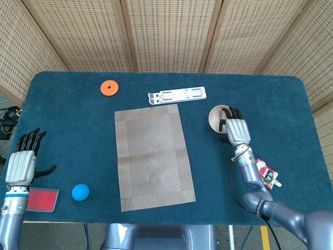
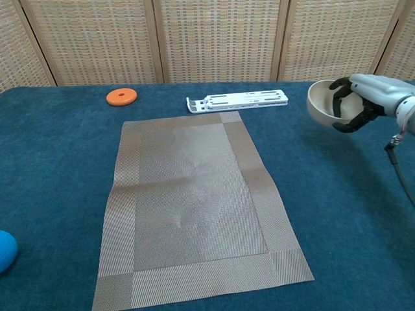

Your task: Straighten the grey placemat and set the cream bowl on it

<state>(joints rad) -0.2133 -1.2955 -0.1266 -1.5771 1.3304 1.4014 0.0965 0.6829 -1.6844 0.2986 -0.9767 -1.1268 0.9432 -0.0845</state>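
Holding the cream bowl [image 2: 324,103] clear of the table, tipped, well right of the grey placemat [image 1: 153,156]. Mat lies flat, slightly skewed; placing not yet done. Right hand [image 2: 363,97] grips the rim, fingers [image 2: 342,97] curled inside. Left hand [image 1: 22,162] idle, fingers apart, empty.

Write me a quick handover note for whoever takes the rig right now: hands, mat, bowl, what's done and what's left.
Right hand grips the bowl, lifted and tilted, to the right of the mat and clear of it.
Left hand is open, holding nothing, at the table's left edge.
Mat lies flat mid-table, slightly skewed.
Done: bowl picked up.
Left: square the mat if needed, then set the bowl on it.
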